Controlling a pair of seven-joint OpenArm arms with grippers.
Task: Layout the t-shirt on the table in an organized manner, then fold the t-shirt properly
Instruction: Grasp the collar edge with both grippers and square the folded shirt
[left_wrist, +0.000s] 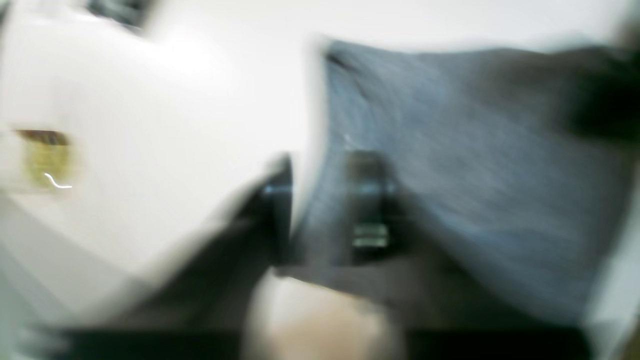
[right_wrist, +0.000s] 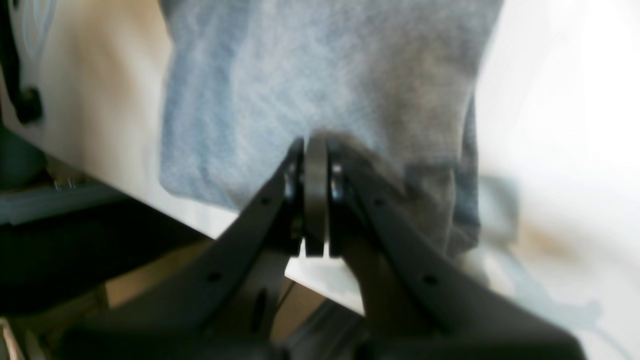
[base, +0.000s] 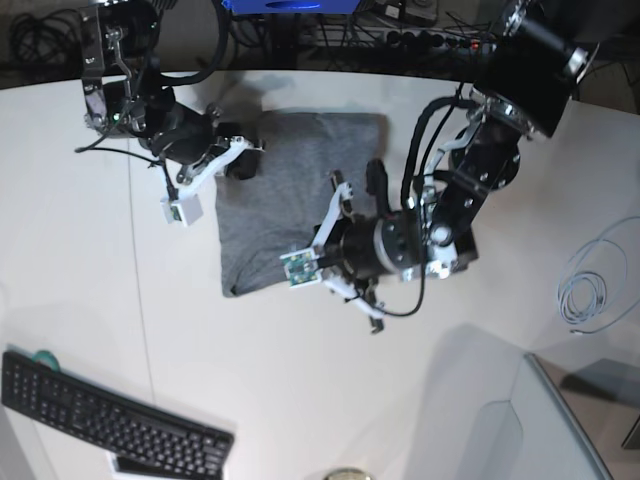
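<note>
The grey t-shirt (base: 285, 195) lies as a rough rectangle on the white table (base: 100, 330). My right gripper (base: 246, 160) is at the shirt's upper left edge. In the right wrist view it (right_wrist: 316, 150) is shut and empty above the t-shirt (right_wrist: 310, 75), near the table's edge. My left gripper (base: 322, 248) is over the shirt's lower right part. In the blurred left wrist view its fingers (left_wrist: 280, 200) stand apart, straddling an edge of the t-shirt (left_wrist: 475, 165), one over bare table (left_wrist: 175, 125), one over the cloth.
A black keyboard (base: 110, 420) lies at the front left. A coiled pale cable (base: 585, 290) lies at the right. Dark cables and equipment sit beyond the table's far edge. A small yellowish object (left_wrist: 47, 160) shows blurred in the left wrist view.
</note>
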